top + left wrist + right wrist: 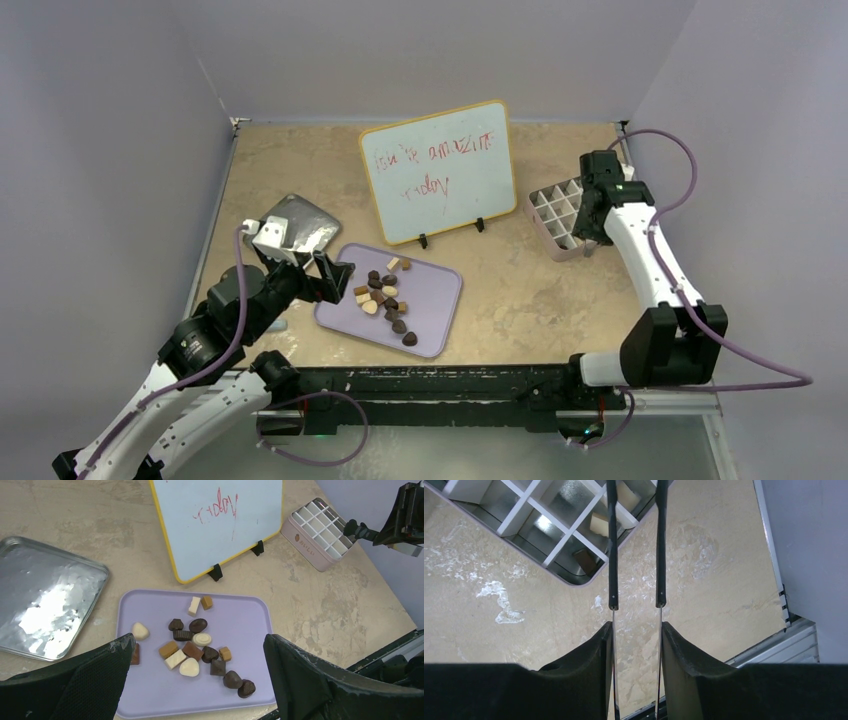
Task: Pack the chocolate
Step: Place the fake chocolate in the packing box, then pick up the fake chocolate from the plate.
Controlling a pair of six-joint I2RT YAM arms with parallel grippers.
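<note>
The chocolate (385, 293) is a heap of several dark, tan and cream pieces on the lavender tray (440, 300), also in the left wrist view (197, 647). My left gripper (325, 275) is open and empty, high above the tray's left side (150, 690). My right gripper (590, 230) is shut on metal tongs (613, 555) whose arms reach over the near corner of the pale pink gridded box (555, 215). In the right wrist view the box (539, 515) holds a brown piece (584, 560) and a cream piece (600, 522). The tong tips are out of view.
A yellow-framed whiteboard (440, 170) stands behind the tray. A shiny metal tray (300, 222) lies at the left, by my left gripper. Walls close in the table on the left, back and right.
</note>
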